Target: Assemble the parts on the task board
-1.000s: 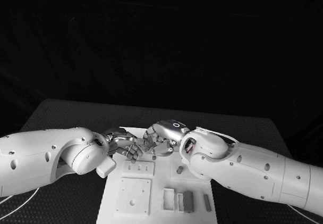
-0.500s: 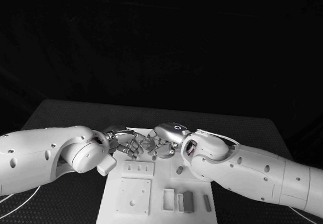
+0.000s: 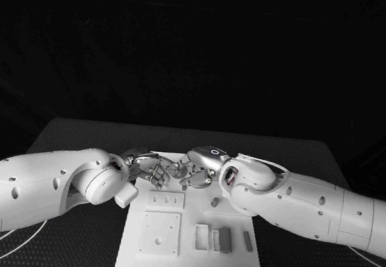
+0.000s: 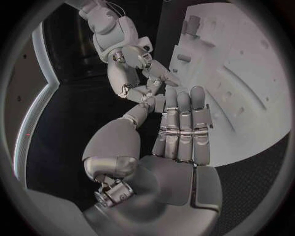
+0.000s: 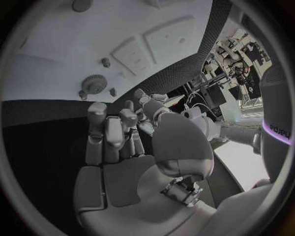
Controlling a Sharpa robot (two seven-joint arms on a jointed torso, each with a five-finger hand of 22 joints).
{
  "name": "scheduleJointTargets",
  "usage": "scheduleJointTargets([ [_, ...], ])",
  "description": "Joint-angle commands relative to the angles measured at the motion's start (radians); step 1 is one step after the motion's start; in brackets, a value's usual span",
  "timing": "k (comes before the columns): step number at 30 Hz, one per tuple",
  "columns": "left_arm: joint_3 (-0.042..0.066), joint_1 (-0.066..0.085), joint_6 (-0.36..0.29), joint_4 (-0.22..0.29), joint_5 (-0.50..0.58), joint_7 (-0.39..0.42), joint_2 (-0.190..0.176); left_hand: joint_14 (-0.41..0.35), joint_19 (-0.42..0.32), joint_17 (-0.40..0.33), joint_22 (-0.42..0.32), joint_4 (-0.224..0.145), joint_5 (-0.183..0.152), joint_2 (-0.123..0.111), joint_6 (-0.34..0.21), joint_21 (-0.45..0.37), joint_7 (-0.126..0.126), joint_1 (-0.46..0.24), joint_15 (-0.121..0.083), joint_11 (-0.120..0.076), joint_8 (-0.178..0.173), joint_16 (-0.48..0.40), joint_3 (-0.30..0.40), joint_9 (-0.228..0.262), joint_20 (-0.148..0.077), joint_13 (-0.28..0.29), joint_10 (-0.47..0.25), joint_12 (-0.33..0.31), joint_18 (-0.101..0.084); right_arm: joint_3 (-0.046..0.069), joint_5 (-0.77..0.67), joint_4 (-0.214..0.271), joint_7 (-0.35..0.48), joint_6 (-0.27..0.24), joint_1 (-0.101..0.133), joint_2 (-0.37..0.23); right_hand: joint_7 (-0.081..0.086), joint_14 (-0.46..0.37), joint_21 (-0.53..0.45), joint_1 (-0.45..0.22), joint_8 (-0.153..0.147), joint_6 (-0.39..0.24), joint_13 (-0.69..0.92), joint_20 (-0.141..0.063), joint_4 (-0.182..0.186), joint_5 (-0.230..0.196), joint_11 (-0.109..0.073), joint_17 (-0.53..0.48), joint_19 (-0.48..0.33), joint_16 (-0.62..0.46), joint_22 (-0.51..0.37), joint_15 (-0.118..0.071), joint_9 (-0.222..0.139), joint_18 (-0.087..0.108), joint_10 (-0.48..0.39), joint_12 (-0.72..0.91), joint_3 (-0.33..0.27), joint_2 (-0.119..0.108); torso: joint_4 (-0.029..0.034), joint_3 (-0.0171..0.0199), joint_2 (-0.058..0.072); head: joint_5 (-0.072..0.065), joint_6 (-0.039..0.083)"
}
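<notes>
Head view: the left hand (image 3: pixel 151 169) and right hand (image 3: pixel 196 169) are met fingertip to fingertip above the far end of the task board (image 3: pixel 190 264). Whether a part is pinched between them cannot be told. Assembly is judged unfinished: grey parts (image 3: pixel 226 239) are seen lying loose at the near end, one beside a white tray (image 3: pixel 201 236). A gear (image 5: pixel 93 83) is seated on the board.

The white task board (image 3: pixel 190 261) is lying flat on the worktop, bearing raised rectangular plates and small slots. Grey bar-shaped parts (image 3: pixel 226 240) are lying side by side near its right edge. A small grey toothed wheel (image 5: pixel 94 84) is sitting on the board beside short pegs.
</notes>
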Motion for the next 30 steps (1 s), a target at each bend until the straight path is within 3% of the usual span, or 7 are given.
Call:
scheduleJointTargets([
  [1,0.001,0.001,-0.009,0.0,-0.073,-0.066,0.0,0.0,0.007,-0.001,0.002,0.0,-0.006,0.009,0.012,-0.003,-0.017,0.001,-0.005,0.001,0.006,0.005,0.007,0.001,-0.002,0.001,-0.005,0.004,0.02,0.0,-0.001,-0.003,-0.005,-0.005,-0.001,-0.01,0.013,-0.01,-0.005,0.001,-0.004,0.003,0.001,-0.008,0.005,0.002,0.006,-0.002,0.0,-0.006,0.008,0.001,-0.001,0.046,-0.001,-0.003,-0.001,-0.01,0.0002,0.0,0.0,0.003,-0.001],
  [3,0.001,0.001,0.003,-0.002,-0.13,-0.12,-0.001,0.001,0.008,-0.002,0.003,-0.001,-0.018,0.013,0.01,-0.004,-0.017,0.003,-0.006,0.001,0.005,0.006,0.008,0.002,-0.002,0.001,-0.006,0.005,0.021,0.0,0.0,-0.004,-0.006,-0.012,-0.001,-0.019,0.013,-0.009,-0.005,0.0,-0.004,0.003,0.001,-0.008,0.005,0.002,0.006,-0.001,0.0,-0.006,0.008,0.001,-0.001,0.046,-0.001,-0.003,0.0,-0.011,-0.0005,0.0002,0.0,0.003,-0.001],
  [5,0.001,0.001,0.03,-0.006,-0.186,-0.184,-0.001,-0.007,0.001,-0.007,0.007,-0.005,-0.137,0.034,-0.003,-0.014,-0.012,0.013,-0.003,0.004,0.002,0.003,0.01,0.004,0.0,0.0,-0.015,0.003,0.02,0.0,0.002,-0.004,-0.008,-0.019,-0.001,-0.03,0.013,-0.01,-0.006,0.0,-0.005,0.002,0.001,-0.009,0.005,0.002,0.006,-0.003,0.001,-0.006,0.008,0.001,-0.001,0.046,-0.001,-0.003,0.0,-0.012,-0.0015,0.0003,0.001,0.004,-0.002],
  [6,0.001,0.001,0.045,-0.008,-0.208,-0.2,-0.002,-0.008,0.0,-0.007,0.008,-0.005,-0.144,0.036,-0.005,-0.015,-0.011,0.015,-0.002,0.005,0.002,0.003,0.011,0.005,0.001,-0.001,-0.016,0.002,0.019,0.0,0.004,-0.004,-0.009,-0.022,0.0,-0.034,0.013,-0.01,-0.006,-0.001,-0.005,0.001,0.001,-0.009,0.005,0.002,0.006,-0.003,0.001,-0.006,0.008,0.001,-0.001,0.046,-0.002,-0.003,0.0,-0.013,-0.002,0.0005,0.0,0.004,-0.003],
  [18,0.001,0.001,0.105,-0.028,-0.366,-0.303,0.013,0.009,0.022,-0.004,0.027,0.002,-0.17,0.029,0.008,-0.005,-0.018,0.003,-0.012,-0.005,0.015,0.03,-0.004,0.015,-0.007,0.01,0.001,0.026,0.022,0.025,0.018,0.01,-0.015,-0.03,0.0,-0.075,0.013,-0.011,-0.007,0.0,-0.006,0.001,0.001,-0.009,0.005,0.002,0.006,-0.005,0.002,-0.007,0.007,0.001,-0.001,0.046,-0.002,-0.003,0.003,-0.017,-0.0021,0.0013,0.001,0.007,-0.012],
  [26,0.001,0.0,0.123,-0.074,-0.451,-0.33,0.063,0.014,0.035,-0.004,0.054,0.007,-0.176,0.028,0.019,0.009,-0.028,-0.007,-0.022,-0.015,0.034,0.066,-0.008,0.031,-0.017,0.028,0.006,0.06,0.022,0.039,0.024,0.026,-0.017,-0.031,0.002,-0.089,0.013,-0.013,-0.007,0.001,-0.006,0.001,0.001,-0.009,0.004,0.002,0.006,-0.009,0.002,-0.008,0.007,0.001,-0.001,0.046,-0.002,-0.004,0.004,-0.018,-0.0021,0.0,0.002,0.004,-0.021],
  [30,0.001,-0.012,0.124,-0.084,-0.505,-0.332,0.077,0.028,0.052,-0.001,0.066,0.014,-0.178,0.026,0.03,0.022,-0.035,-0.014,-0.03,-0.023,0.048,0.088,-0.014,0.041,-0.023,0.039,0.016,0.08,0.025,0.048,0.027,0.034,-0.017,-0.03,0.003,-0.092,0.013,-0.013,-0.008,0.001,-0.007,0.001,0.001,-0.009,0.004,0.002,0.006,-0.009,0.002,-0.008,0.007,0.002,-0.001,0.046,-0.002,-0.004,0.005,-0.019,-0.0034,-0.0005,0.001,0.002,-0.027],
])
